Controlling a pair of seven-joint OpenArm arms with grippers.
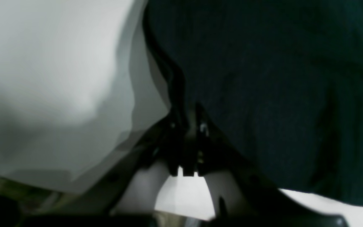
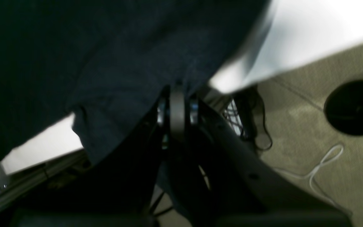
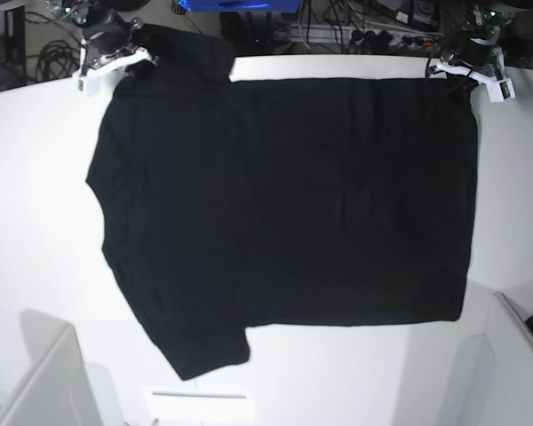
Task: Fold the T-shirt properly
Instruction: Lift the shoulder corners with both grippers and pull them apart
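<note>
- The T-shirt point(image 3: 284, 204) lies spread flat over the white desk point(image 3: 35, 204) in the base view, plain black side up, with no print, label or writing that can be read.
- Its cloth looks matte and soft, with faint shallow wrinkles; the body forms a broad rectangle, and one short sleeve point(image 3: 200, 351) juts toward the near edge of the desk while the other point(image 3: 191, 53) reaches the far edge.
- The left gripper point(image 3: 457, 71) sits at the far corner of the shirt on the base view's right; its white housing is just beside the hem.
- In the left wrist view the left gripper's point(image 1: 187, 126) black jaws are pressed together on the dark edge of the T-shirt point(image 1: 279, 88), which fills the right of the frame over the pale desk point(image 1: 52, 63).
- The right gripper point(image 3: 129, 67) sits at the far corner on the base view's left, by the far sleeve.
- In the right wrist view the right gripper's point(image 2: 176, 104) jaws are closed tight on a fold of the T-shirt point(image 2: 90, 56), whose fine knit weave shows faintly; the cloth hangs past the edge of the desk point(image 2: 307, 28).
- Beyond that edge lie a beige carpet point(image 2: 320, 132) with a thin white cable point(image 2: 321, 164) looped on it.
</note>
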